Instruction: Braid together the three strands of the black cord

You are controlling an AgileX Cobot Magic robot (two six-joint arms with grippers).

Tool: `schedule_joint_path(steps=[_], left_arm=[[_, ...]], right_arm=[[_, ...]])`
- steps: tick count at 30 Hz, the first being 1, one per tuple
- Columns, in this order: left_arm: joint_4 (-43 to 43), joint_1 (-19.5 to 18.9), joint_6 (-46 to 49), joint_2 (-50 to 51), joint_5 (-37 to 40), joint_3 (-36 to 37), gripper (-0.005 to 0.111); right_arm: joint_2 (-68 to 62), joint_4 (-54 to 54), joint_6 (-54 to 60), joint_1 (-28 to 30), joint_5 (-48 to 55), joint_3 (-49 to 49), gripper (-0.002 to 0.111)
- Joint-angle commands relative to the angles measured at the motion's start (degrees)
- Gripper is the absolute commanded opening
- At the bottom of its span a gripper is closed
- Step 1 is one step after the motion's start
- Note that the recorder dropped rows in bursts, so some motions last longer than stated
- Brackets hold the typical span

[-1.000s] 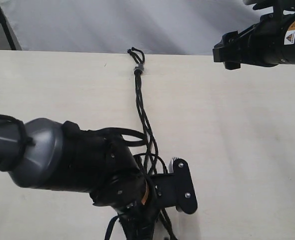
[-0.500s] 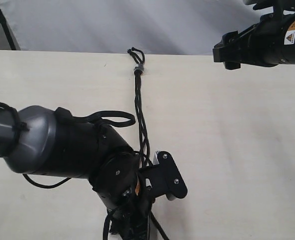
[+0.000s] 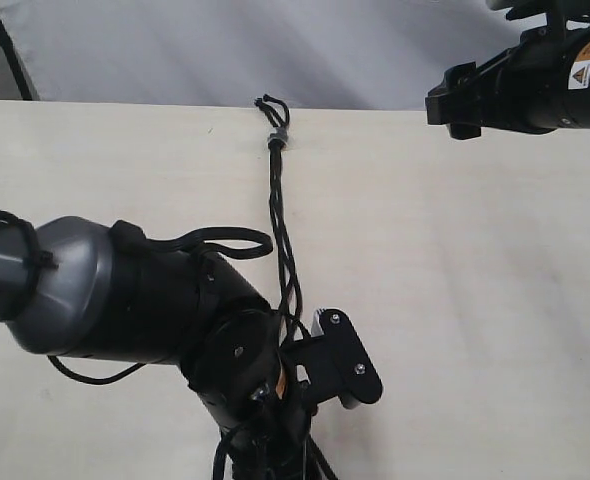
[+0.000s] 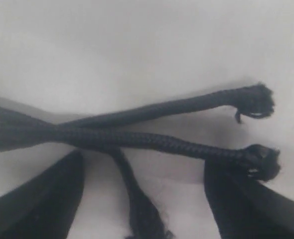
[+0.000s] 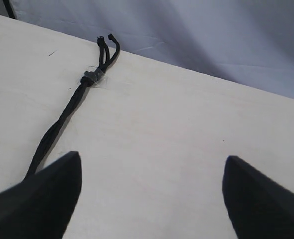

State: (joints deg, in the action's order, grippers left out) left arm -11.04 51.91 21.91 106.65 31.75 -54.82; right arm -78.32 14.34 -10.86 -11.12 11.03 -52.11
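Note:
The black cord [image 3: 277, 200] runs down the table from its knot with tiny loops and a greyish band [image 3: 275, 135], loosely twisted, until it passes under my left arm [image 3: 145, 300]. In the left wrist view the three strands cross: two frayed tips [image 4: 256, 98] [image 4: 262, 160] lie beyond the fingers, and the third strand [image 4: 137, 204] runs between them, touching neither. My left gripper [image 4: 144, 158] is open just over the table. My right gripper [image 5: 153, 156] is open and holds nothing, hovering far from the cord's knot [image 5: 91, 77].
The right arm [image 3: 520, 75] hangs over the table's far right edge. A pale cloth backdrop [image 3: 225, 50] rises behind the light wooden table [image 3: 475, 280]. Smooth black arm cables [image 3: 220, 240] loop off the left arm beside the cord.
My left gripper has shifted slightly toward the near edge. The loose strands near it have drawn straighter and closer together. The right arm has not moved.

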Motion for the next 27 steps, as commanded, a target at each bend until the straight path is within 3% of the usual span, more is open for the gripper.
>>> schedule_joint_path(steps=[1, 15, 18, 21, 27], left_arm=[[0.2, 0.1, 0.1, 0.5, 1.6, -1.6, 0.066], [3.7, -0.1, -1.2, 0.4, 2.5, -9.2, 0.066], [4.8, -2.1, -3.5, -0.5, 4.6, -10.2, 0.065], [4.8, -5.6, -4.2, -3.0, 5.5, -10.4, 0.053], [3.7, -13.5, -5.6, -11.5, 4.7, -10.1, 0.005]], right_arm=[[-0.1, 0.0, -0.2, 0.3, -0.2, 0.2, 0.073], [-0.1, 0.0, -0.2, 0.3, -0.2, 0.2, 0.073], [-0.1, 0.0, -0.2, 0.3, 0.4, 0.2, 0.073], [0.9, 1.0, 1.2, 0.3, 2.7, 0.2, 0.073], [6.1, 0.9, 1.9, 0.3, 6.2, 0.2, 0.073]])
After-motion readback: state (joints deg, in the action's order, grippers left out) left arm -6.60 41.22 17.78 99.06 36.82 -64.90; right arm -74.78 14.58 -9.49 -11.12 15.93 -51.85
